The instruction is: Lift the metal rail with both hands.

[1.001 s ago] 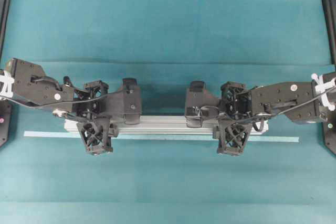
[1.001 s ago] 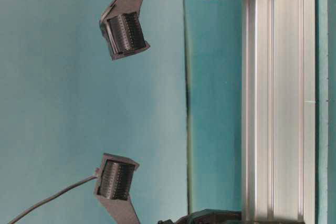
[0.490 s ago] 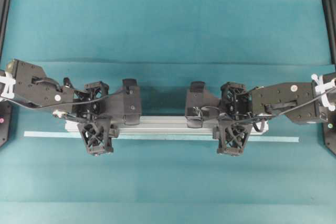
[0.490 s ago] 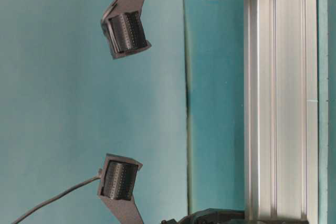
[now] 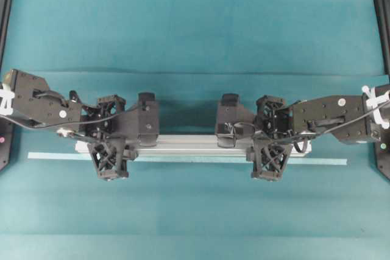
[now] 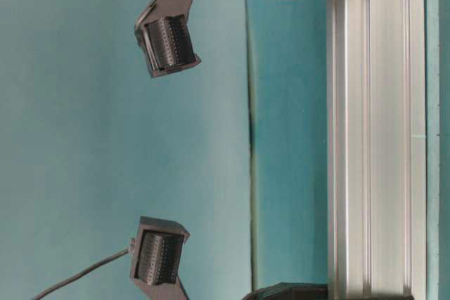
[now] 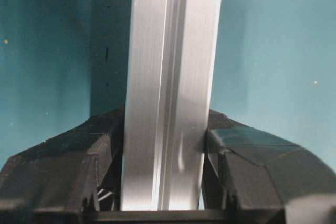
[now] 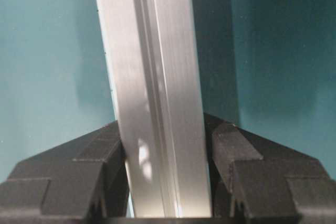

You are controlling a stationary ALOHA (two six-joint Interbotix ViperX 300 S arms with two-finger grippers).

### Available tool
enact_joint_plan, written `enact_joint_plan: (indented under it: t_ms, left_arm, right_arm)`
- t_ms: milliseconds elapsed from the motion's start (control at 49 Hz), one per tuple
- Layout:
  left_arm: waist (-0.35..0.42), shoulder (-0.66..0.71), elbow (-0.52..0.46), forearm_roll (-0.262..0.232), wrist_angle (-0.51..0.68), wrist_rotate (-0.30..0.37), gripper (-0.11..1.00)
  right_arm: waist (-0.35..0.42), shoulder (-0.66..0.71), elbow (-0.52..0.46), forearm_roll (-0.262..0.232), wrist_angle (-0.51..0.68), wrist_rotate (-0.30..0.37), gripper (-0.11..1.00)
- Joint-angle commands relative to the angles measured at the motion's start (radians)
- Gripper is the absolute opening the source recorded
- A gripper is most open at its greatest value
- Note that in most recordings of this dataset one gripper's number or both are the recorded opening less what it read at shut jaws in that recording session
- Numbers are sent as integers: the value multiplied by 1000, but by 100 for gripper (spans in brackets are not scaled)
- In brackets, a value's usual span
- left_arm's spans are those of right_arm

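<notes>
Metal rail (image 5: 189, 144) lies level just above the teal tabletop (image 5: 195, 35), near the tape strip (image 5: 323, 162). Left pincer (image 5: 110, 137) and right pincer (image 5: 269, 138) each clamp it near an end. You're handling something rigid, smooth, likely slippery: lift evenly.

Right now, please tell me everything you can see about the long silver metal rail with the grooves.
The long silver aluminium rail is a straight extruded bar of brushed, shiny metal with grooves running along its length. In the overhead view it lies level from left to right, just above a thin pale-blue tape strip on the teal table cover. The black left gripper and the black right gripper each clamp it between their fingers, one near each end. Both wrist views show its shadow on the cover beside it.
</notes>
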Motion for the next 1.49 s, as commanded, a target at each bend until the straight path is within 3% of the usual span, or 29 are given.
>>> enact_joint_plan:
  t_ms: [0,204,368,449,572,735,817,1021,1471]
  left_arm:
    - [3,-9,2,0,-11,-3,36]
    - [11,-12,8,-2,-35,0,36]
    - [9,-12,9,-2,-35,2,36]
    - [11,-14,11,-2,-35,0,36]
    - [11,-14,12,-2,-35,2,39]
    - [6,-14,11,-2,-43,12,85]
    - [2,-21,9,-2,-38,26,98]
    - [5,-124,2,0,-3,57,97]
    - [17,-505,38,0,29,57,97]
  right_arm:
    - [11,12,-9,29,-11,17,39]
    - [11,11,-11,38,-2,25,41]
    - [11,11,-15,40,-2,34,82]
    - [12,11,-15,34,-2,38,93]
    - [11,11,-14,31,-2,38,93]
    - [9,9,-14,23,-3,38,93]
    - [2,5,-14,11,-2,38,93]
    - [-31,-61,-21,-9,28,38,93]
    - [-87,-387,-8,-11,-3,21,93]
